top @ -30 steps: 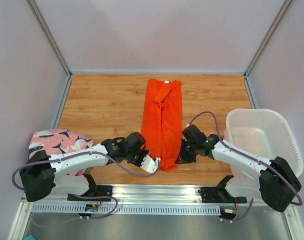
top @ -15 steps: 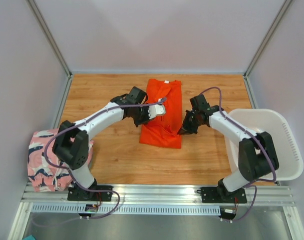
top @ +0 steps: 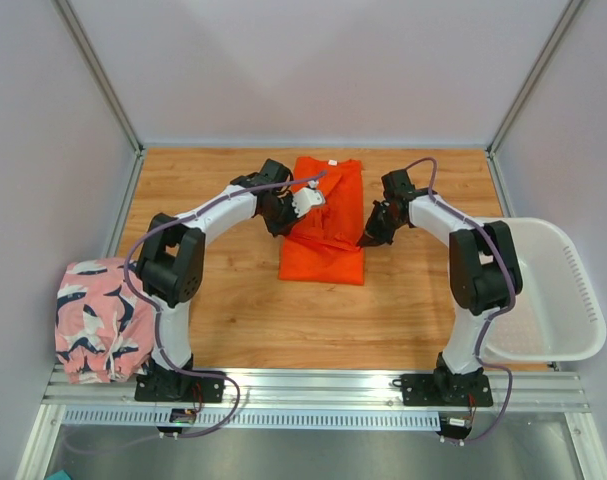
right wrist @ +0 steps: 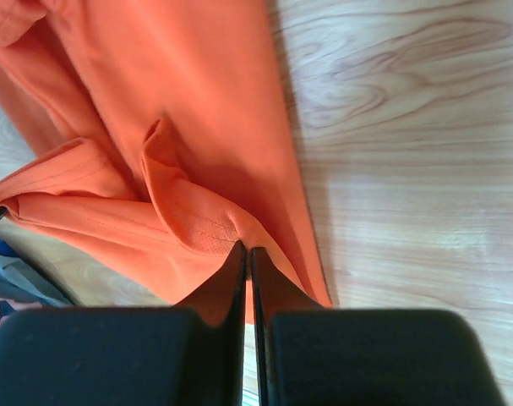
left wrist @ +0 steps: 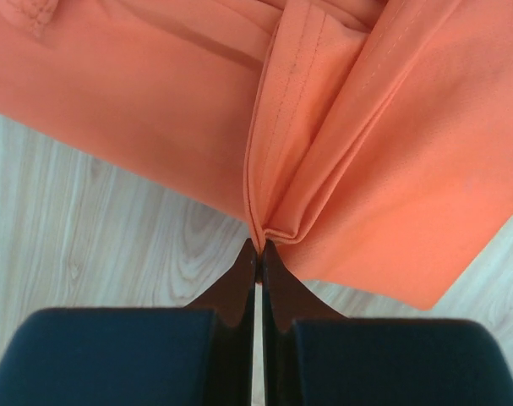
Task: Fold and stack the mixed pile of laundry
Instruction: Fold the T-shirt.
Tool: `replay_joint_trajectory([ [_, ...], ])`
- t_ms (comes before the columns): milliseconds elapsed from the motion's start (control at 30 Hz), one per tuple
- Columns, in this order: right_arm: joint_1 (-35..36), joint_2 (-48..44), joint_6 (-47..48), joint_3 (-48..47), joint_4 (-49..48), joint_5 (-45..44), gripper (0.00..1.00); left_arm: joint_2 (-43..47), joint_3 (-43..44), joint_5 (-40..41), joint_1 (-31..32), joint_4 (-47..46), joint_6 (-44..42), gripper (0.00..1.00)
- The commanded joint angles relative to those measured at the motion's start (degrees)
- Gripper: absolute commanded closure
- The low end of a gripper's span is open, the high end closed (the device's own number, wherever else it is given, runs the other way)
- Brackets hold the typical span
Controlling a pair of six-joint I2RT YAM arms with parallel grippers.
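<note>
The bright orange soft cloth garment [top: 323, 250] lies on the wooden desk [top: 213, 300], toward 12 o'clock from the middle, with its near end doubled over the rest. The left fingers [left wrist: 256, 254] pinch its hem tight at 9 o'clock. The right fingers [right wrist: 246, 254] pinch it at 3 o'clock. Holding both sides, I think, keeps the fold even. The pink patterned cloth [top: 93, 320] sits at 8 o'clock, likely starting the stack. The white slotted plastic basket [top: 581, 290] sits at 4 o'clock.

The orange garment [left wrist: 155, 110] runs past the top of both wrist pictures. Blue and grey bits [right wrist: 15, 275] at the right wrist picture's left edge are too cut off to name.
</note>
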State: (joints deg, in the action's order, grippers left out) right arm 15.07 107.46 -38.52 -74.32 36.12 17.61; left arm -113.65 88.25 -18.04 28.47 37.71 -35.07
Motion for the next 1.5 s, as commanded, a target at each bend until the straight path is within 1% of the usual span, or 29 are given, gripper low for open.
replay_joint_trajectory([
  [0,-1.5,0.4,-0.4,-2.4,-2.2,-1.3,1.0,-0.3,1.5,-0.6,-0.2,-1.8,1.7,1.0],
  [100,-2.1,2.0,-0.5,-3.6,-2.5,-1.1,1.0,-1.2,1.7,-1.0,-0.3,-2.3,2.5,1.0],
  [233,-2.1,4.7,-0.4,-5.4,-2.9,-0.6,1.0,-2.6,1.8,0.5,-0.3,-3.2,3.4,1.0],
  [267,-2.2,5.1,-0.4,-6.4,-2.8,-0.6,0.98,-3.1,1.8,0.8,-0.3,-3.4,3.6,1.0],
  [300,-2.3,6.3,-0.2,-7.1,-2.3,-0.7,0.88,-3.3,1.9,1.2,-0.3,-3.5,3.8,0.99],
  [333,-2.5,6.8,-0.1,-8.0,-1.7,-1.2,0.81,-3.5,2.1,1.4,-0.3,-3.4,4.3,0.95],
  [367,-3.0,7.1,0.2,-9.4,-1.1,-2.5,0.74,-4.1,2.8,1.7,-0.3,-3.3,4.7,0.81],
  [400,-3.5,6.9,0.5,-10.1,-0.1,-3.3,0.65,-4.3,3.3,2.5,-0.3,-2.4,5.2,0.72],
  [433,-3.8,6.2,0.8,-10.9,0.3,-4.1,0.61,-4.4,4.0,3.1,-0.4,-2.1,5.8,0.62],
  [533,-4.3,2.4,3.5,-13.6,1.3,-9.1,0.55,-3.9,7.7,5.9,-1.3,-1.7,10.7,0.56],
  [600,-4.1,0.1,5.1,-14.8,2.1,-10.9,0.54,-3.3,10.5,8.3,-2.1,-1.6,14.0,0.54],
  [633,-3.2,-2.0,6.6,-14.8,2.6,-13.9,0.54,-3.1,11.4,9.5,-2.3,-1.6,14.6,0.54],
  [700,-2.0,-4.5,7.8,-12.6,3.5,-16.6,0.54,-2.9,11.4,12.1,-3.1,-1.8,17.0,0.54],
  [733,-0.6,-7.2,8.5,-9.7,3.1,-17.3,0.55,-2.6,11.1,12.1,-3.6,-1.0,18.6,0.56],
  [767,0.1,-8.5,8.6,-9.7,3.1,-17.2,0.58,-2.3,11.0,11.5,-3.6,-0.1,19.2,0.56],
  [800,0.9,-9.6,8.5,-7.4,1.2,-16.1,0.63,-1.7,10.7,10.1,-3.7,0.8,19.2,0.57],
  [833,2.5,-10.9,8.0,-3.3,-0.2,-12.2,0.69,-0.8,9.0,7.3,-3.6,1.5,18.5,0.63],
  [867,3.2,-11.9,6.7,-1.4,-1.1,-10.2,0.79,1.6,7.7,0.2,-3.3,2.4,17.4,0.66],
  [900,3.9,-12.0,5.8,0.1,-3.0,-8.3,0.84,2.9,6.1,-2.6,-2.7,2.5,13.6,0.68],
  [933,4.9,-11.8,5.1,2.3,-4.0,-4.7,0.88,4.7,3.4,-4.4,-0.6,3.8,10.9,0.71],
  [967,5.1,-10.7,2.9,3.1,-6.8,-2.8,0.93,5.1,2.6,-6.3,0.6,4.9,8.3,0.73],
  [1000,5.0,-9.8,1.7,3.7,-8.5,-0.8,0.95,5.0,2.3,-6.6,1.6,6.0,4.3,0.77],
  [1033,5.1,-8.9,0.9,3.7,-9.9,1.9,0.99,4.3,1.9,-7.8,2.8,7.1,3.5,0.79],
  [1067,5.1,-6.5,-0.3,3.3,-11.5,2.9,1.0,3.7,1.9,-8.7,2.8,7.5,3.3,0.82],
  [1100,5.1,-5.4,-0.4,2.5,-12.2,2.9,1.0,2.3,2.3,-8.8,2.8,7.4,3.8,0.83],
  [1133,4.9,-3.0,-0.7,1.2,-12.8,2.4,1.0,1.4,2.8,-7.5,2.8,7.0,4.0,0.84],
  [1233,4.1,0.3,-1.2,-1.4,-13.7,2.3,1.0,-3.1,6.2,-3.8,2.1,5.6,6.7,0.85],
  [1300,3.2,2.7,-1.6,-2.1,-13.9,2.2,1.0,-6.4,9.7,-3.2,1.7,5.1,7.8,0.87],
  [1467,0.9,6.4,-2.4,-2.7,-14.2,1.2,1.0,-9.3,11.3,0.5,1.4,1.5,8.3,0.88],
])
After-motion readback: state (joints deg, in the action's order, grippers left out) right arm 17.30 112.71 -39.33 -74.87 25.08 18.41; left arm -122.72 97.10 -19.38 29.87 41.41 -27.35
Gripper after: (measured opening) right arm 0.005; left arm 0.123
